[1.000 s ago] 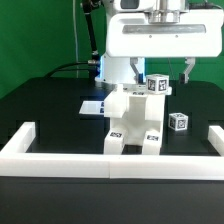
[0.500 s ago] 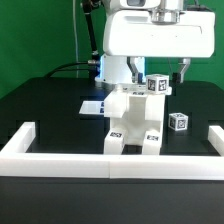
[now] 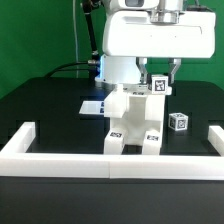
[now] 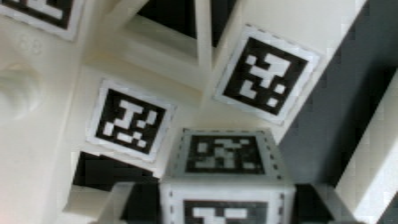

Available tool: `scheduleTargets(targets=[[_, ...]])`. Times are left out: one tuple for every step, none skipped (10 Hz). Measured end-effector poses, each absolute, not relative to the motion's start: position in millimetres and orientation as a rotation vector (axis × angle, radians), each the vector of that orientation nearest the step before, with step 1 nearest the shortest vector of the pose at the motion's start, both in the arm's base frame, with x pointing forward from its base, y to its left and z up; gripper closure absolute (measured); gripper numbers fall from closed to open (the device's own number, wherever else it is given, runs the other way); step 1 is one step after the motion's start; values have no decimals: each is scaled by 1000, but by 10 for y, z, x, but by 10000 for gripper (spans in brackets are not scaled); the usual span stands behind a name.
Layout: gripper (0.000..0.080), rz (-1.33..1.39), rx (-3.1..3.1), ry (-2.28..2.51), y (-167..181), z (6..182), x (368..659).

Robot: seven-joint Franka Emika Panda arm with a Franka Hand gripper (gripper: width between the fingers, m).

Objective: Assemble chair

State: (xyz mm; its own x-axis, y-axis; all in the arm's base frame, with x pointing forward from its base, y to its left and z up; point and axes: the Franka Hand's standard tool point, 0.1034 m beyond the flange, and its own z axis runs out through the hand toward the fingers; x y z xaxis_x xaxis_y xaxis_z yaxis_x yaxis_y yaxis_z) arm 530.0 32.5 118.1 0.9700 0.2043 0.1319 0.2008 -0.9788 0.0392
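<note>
The partly built white chair (image 3: 130, 118) stands in the middle of the black table, with tags on its front feet. A small tagged cube sits at its top, on the exterior view's right side. My gripper (image 3: 159, 76) hangs right above this cube, closed on it, one finger on each side of its top. In the wrist view the cube's tagged top (image 4: 226, 160) sits between my fingers (image 4: 226, 203). A small loose tagged chair part (image 3: 178, 121) lies on the table at the exterior view's right of the chair.
The marker board (image 3: 94, 105) lies flat behind the chair at the exterior view's left. A long low white border wall (image 3: 110, 163) runs along the front and turns back at both ends. The robot base (image 3: 118, 68) stands behind the chair.
My gripper has moved a little toward the exterior view's left and closed on the cube's top. The chair and the loose part have not moved.
</note>
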Motion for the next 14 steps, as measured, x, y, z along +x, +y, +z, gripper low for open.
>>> scheduleTargets(targets=[[512, 213, 3111, 175, 323, 1179, 5301], [512, 216, 3124, -38, 320, 1178, 5307], [512, 218, 3125, -146, 324, 1177, 5309], [512, 220, 3113, -405, 341, 1176, 5319], [512, 221, 3073, -694, 363, 1172, 5341], [512, 221, 3059, -769, 364, 1171, 5347], [512, 219, 3021, -973, 363, 1171, 5354], [512, 213, 2983, -1153, 359, 1171, 5362], [512, 211, 2943, -1270, 362, 1172, 5370], [512, 211, 2937, -1287, 363, 1173, 5371], [512, 211, 2942, -1273, 363, 1171, 5370], [333, 219, 2974, -1163, 371, 1174, 5373], [333, 221, 2986, -1123, 387, 1177, 5374], [193, 231, 3029, -977, 378, 1181, 5380]])
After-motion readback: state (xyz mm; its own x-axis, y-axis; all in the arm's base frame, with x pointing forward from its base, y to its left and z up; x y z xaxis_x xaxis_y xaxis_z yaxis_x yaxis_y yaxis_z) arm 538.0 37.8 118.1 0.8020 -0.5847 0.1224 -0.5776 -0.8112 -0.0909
